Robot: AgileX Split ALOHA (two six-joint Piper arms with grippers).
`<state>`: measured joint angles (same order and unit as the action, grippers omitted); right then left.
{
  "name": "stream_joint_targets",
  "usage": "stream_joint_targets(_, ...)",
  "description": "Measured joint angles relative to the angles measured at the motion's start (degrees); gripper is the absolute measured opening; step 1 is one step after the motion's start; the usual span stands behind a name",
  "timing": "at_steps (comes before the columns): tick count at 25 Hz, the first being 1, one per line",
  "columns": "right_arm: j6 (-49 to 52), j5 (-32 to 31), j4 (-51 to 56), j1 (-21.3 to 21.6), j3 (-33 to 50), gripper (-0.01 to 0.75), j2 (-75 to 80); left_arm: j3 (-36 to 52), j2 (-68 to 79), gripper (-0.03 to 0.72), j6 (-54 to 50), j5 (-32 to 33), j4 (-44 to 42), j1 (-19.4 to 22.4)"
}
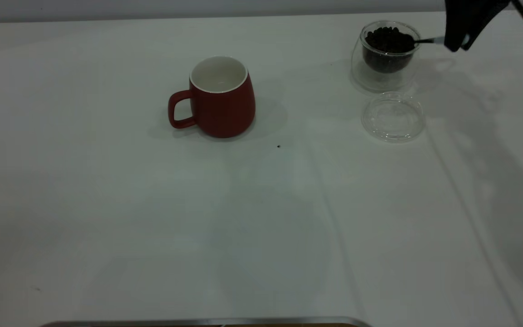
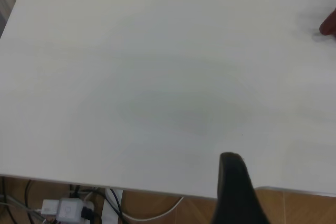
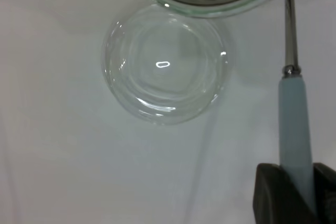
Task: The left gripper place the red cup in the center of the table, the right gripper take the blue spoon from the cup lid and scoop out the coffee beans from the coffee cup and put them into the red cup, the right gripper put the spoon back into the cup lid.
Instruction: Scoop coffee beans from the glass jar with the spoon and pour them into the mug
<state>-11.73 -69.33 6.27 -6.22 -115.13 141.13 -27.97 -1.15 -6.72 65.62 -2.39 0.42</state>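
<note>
The red cup (image 1: pixel 220 97) stands upright near the middle of the table (image 1: pixel 261 218), white inside, handle to the left; only a red sliver (image 2: pixel 329 23) of it shows in the left wrist view. At the far right, the coffee cup (image 1: pixel 386 56) holds coffee beans (image 1: pixel 388 41). My right gripper (image 1: pixel 459 43) hovers beside it, shut on the blue spoon's pale handle (image 3: pixel 294 124). The metal neck (image 1: pixel 427 41) reaches over the rim; the spoon's bowl is hidden among the beans. The cup lid (image 1: pixel 393 117) lies bare in front of the cup. My left gripper (image 2: pixel 236 192) hangs over the table's edge.
A tiny dark speck (image 1: pixel 278 146) lies on the table in front of the red cup. A metal strip (image 1: pixel 207 321) runs along the near edge. Beyond the table edge in the left wrist view are wooden floor, cables and a power strip (image 2: pixel 68 208).
</note>
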Motion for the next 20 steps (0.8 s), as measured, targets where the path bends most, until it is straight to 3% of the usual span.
stream_joint_targets(12, -0.97, 0.0, 5.06, -0.41, 0.0, 0.116, 0.52, 0.0, 0.0, 0.518, 0.0, 0.0, 0.0, 0.0)
stream_joint_targets(20, -2.89, -0.06, 11.71, 2.22, 0.0, 0.116, 0.7, 0.0, 0.0, 0.518, 0.0, 0.0, 0.0, 0.0)
